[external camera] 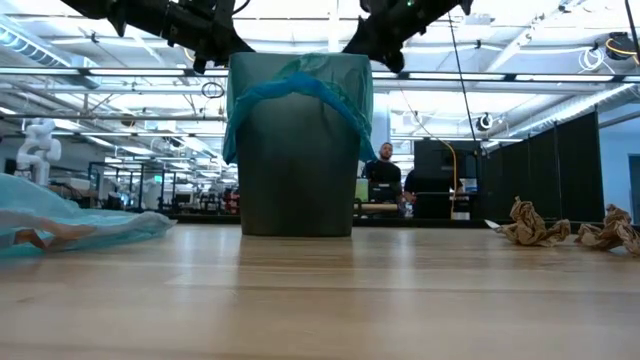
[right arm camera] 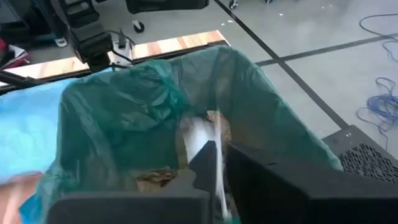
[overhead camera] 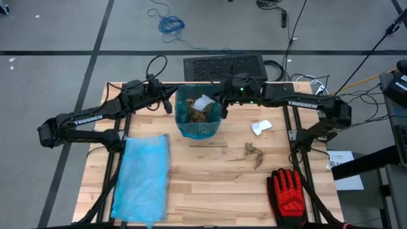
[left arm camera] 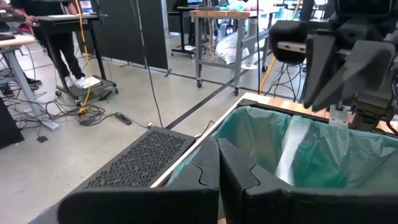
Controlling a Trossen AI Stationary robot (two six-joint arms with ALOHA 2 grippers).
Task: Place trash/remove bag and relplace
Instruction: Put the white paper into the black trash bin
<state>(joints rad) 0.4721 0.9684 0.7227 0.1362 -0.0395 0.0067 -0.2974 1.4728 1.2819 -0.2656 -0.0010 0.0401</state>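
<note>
A bin (overhead camera: pixel 198 130) lined with a teal bag (external camera: pixel 300 75) stands at the table's far middle. Brown scraps lie inside it. A white scrap (overhead camera: pixel 261 127) and a brown scrap (overhead camera: pixel 254 153) lie on the table to its right. My left gripper (overhead camera: pixel 169 105) is shut at the bin's left rim. My right gripper (overhead camera: pixel 222 108) is shut at the bin's right rim. A flat blue bag (overhead camera: pixel 143 178) lies at the near left. My left gripper (left arm camera: pixel 219 171) is shut right at the bag's rim (left arm camera: pixel 249 115) on the bin's left side. Its own fingers hide the spot, so I cannot tell whether it touches the bag. My right gripper (right arm camera: pixel 219 168) has a white scrap at its fingertips, on the bin's right side. It slants down from the right, and the bag still sits in the bin.
A red-and-black glove (overhead camera: pixel 289 191) lies at the table's near right corner. A black perforated box (overhead camera: pixel 224 65) and cables sit behind the far edge. Bare wood shows in the near middle of the table (overhead camera: pixel 216 191). A person (external camera: pixel 383 170) sits far behind in the room.
</note>
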